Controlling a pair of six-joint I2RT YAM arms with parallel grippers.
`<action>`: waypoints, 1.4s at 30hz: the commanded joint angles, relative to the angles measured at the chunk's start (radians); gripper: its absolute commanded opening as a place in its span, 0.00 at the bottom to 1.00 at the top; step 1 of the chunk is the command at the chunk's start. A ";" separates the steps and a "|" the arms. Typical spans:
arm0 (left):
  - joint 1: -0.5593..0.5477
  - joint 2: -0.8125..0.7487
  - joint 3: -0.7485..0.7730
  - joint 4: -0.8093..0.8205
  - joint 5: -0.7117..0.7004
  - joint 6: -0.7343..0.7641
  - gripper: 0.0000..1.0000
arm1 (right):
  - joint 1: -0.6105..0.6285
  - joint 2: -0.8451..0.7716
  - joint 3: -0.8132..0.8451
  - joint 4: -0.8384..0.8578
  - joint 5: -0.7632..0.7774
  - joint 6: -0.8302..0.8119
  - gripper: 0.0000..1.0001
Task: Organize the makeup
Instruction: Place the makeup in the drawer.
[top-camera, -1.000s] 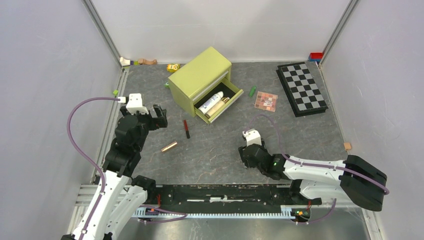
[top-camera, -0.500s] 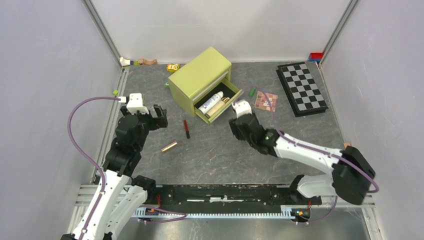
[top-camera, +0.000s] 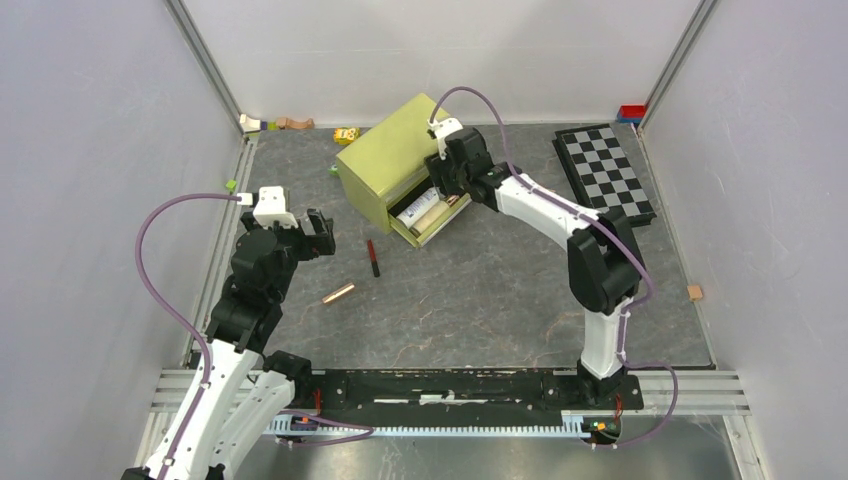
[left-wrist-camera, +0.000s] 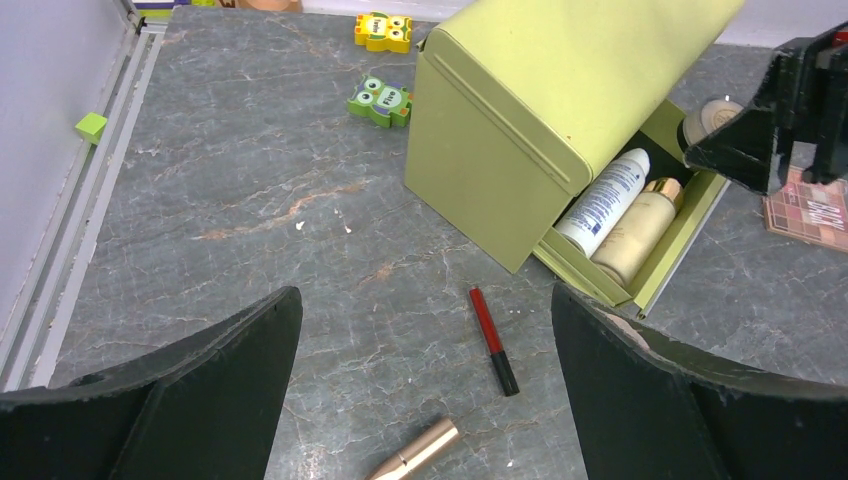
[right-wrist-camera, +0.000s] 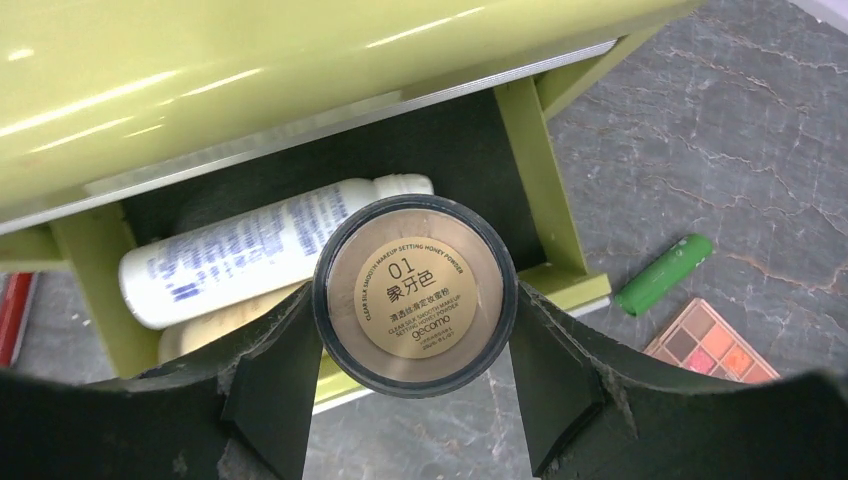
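Observation:
My right gripper (right-wrist-camera: 414, 325) is shut on a round tan compact (right-wrist-camera: 414, 293) and holds it over the open drawer (right-wrist-camera: 530, 170) of the green box (top-camera: 400, 150). In the drawer lie a white bottle (right-wrist-camera: 250, 260) and a tan bottle (left-wrist-camera: 640, 228). The green stick (right-wrist-camera: 664, 274) and the pink-brown palette (right-wrist-camera: 712, 345) lie on the table right of the drawer. My left gripper (left-wrist-camera: 425, 300) is open and empty above the red-black pencil (left-wrist-camera: 492, 340) and the rose-gold tube (left-wrist-camera: 415, 450). Both also show in the top view, pencil (top-camera: 373, 257) and tube (top-camera: 338, 293).
A chequered board (top-camera: 603, 176) lies at the back right. Toy blocks sit behind the box, green (left-wrist-camera: 381, 100) and yellow (left-wrist-camera: 384, 30). More blocks lie in the back corners (top-camera: 275, 124) (top-camera: 631, 113), and a tan block (top-camera: 695, 292) sits at the right edge.
My right arm has swung from the front middle of the table out to the drawer of the green box. The left arm has not moved.

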 joint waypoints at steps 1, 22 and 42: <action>0.004 -0.002 -0.004 0.038 -0.011 0.040 1.00 | -0.052 0.068 0.111 -0.013 -0.094 -0.037 0.48; 0.006 0.003 -0.009 0.044 -0.004 0.043 1.00 | -0.126 0.270 0.263 0.061 -0.184 0.037 0.50; 0.004 0.004 -0.011 0.047 0.004 0.043 1.00 | -0.128 0.288 0.255 0.118 -0.117 0.077 0.98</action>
